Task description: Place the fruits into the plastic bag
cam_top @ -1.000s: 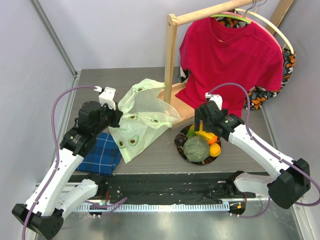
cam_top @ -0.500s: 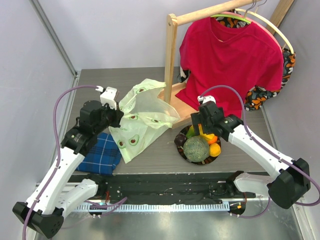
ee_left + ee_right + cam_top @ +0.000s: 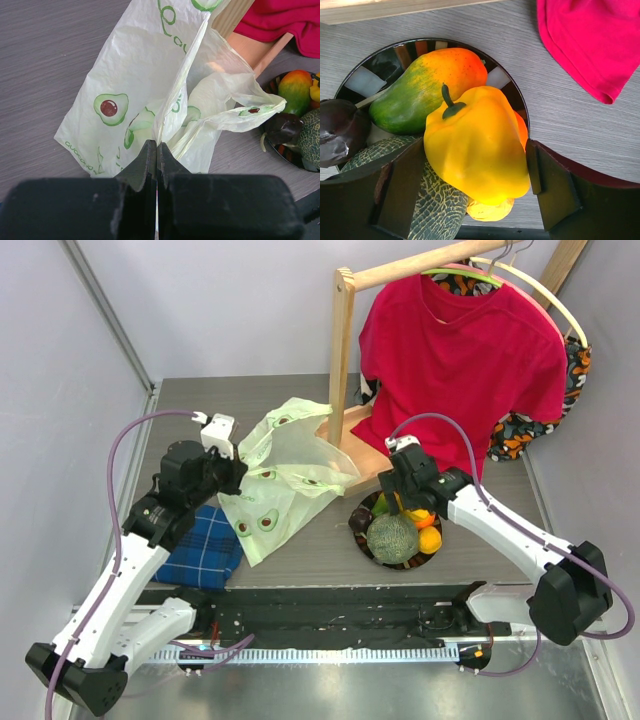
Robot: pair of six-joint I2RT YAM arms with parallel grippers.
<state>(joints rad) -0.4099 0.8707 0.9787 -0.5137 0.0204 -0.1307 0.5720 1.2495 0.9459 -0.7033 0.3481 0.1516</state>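
**No fruit bagged yet; the first pick is only being lined up**

All the fruits lie on the plate (image 3: 420, 46), which sits on the surface (image 3: 300, 555) just right of the plastic bag (image 3: 285, 475). The melon (image 3: 392, 536), the yellow pepper (image 3: 475, 150), the green-and-orange fruit (image 3: 425, 87), the dark purple piece (image 3: 337, 132) and a small orange (image 3: 430, 538) are heaped together there. Nothing shows inside the bag, so by my reading the whole transfer is left to do.

The left end effector (image 3: 156, 147) is pressed together, pinching a fold of the bag's thin plastic and holding that side lifted off the surface, with the mouth turned toward the plate.

The right end effector (image 3: 475, 185) hangs over the plate, its fingers spread on either side of the yellow pepper and just beside its flanks. Whether they touch it I cannot tell; the pepper rests on the pile and does not look lifted.
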